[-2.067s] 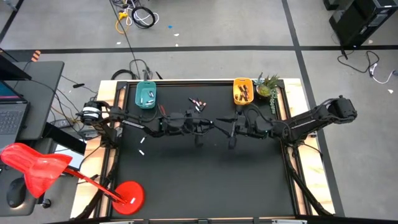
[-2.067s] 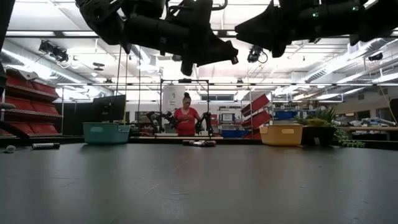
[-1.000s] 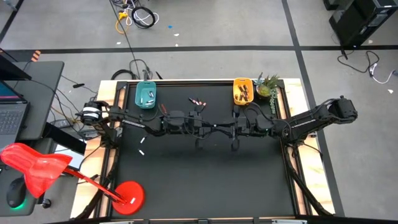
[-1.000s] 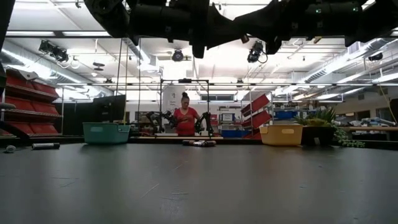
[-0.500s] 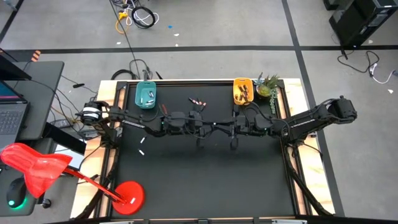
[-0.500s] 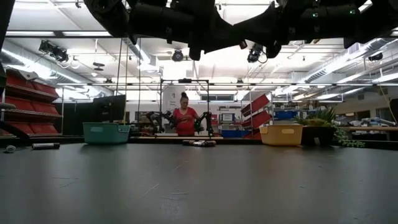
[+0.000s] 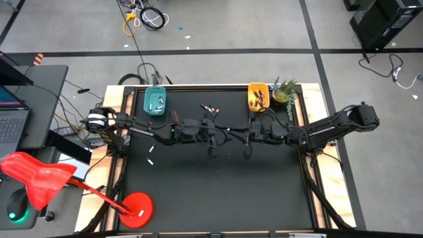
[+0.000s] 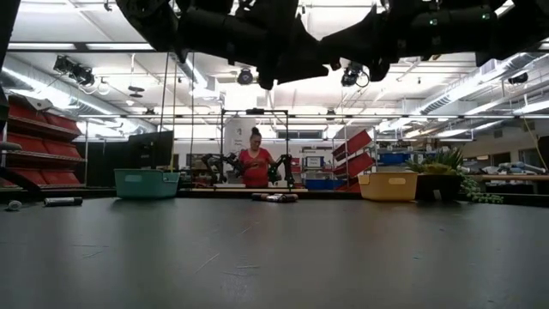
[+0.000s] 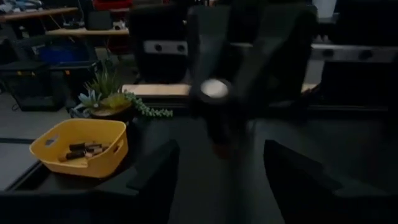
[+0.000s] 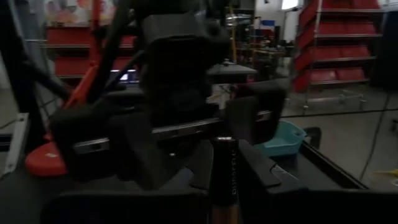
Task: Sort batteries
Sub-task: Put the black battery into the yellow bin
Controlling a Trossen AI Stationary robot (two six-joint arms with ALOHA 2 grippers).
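My two grippers meet nose to nose high above the table's middle. My right gripper (image 7: 237, 135) is shut on a dark battery (image 10: 224, 167) with a coppery end. My left gripper (image 7: 223, 133) faces it, open. Its fingers (image 9: 154, 177) stand wide apart on either side of the right gripper's tip and touch nothing. A teal tray (image 7: 154, 100) at the far left holds pale batteries. A yellow tray (image 7: 258, 96) at the far right holds dark ones. Loose dark batteries (image 7: 210, 108) lie between the trays, and pale ones (image 7: 151, 149) lie at the left. My right gripper pinches the battery's dark body (image 10: 225, 180) between its two fingers (image 10: 256, 163). The fingers come level from the table's right side, and the battery lies along them. Its dark end points toward my left gripper and its coppery end (image 10: 222, 214) points back. It is lifted clear of the table.
A small potted plant (image 7: 284, 91) stands beside the yellow tray at the far right corner. In the low view the loose batteries (image 8: 274, 197) lie far back, another battery (image 8: 63, 202) lies at the left, and a person stands in the room beyond the table.
My left gripper has opened in front of my right gripper and has tipped a little. Both arms have stayed where they were, and the battery remains in my right gripper.
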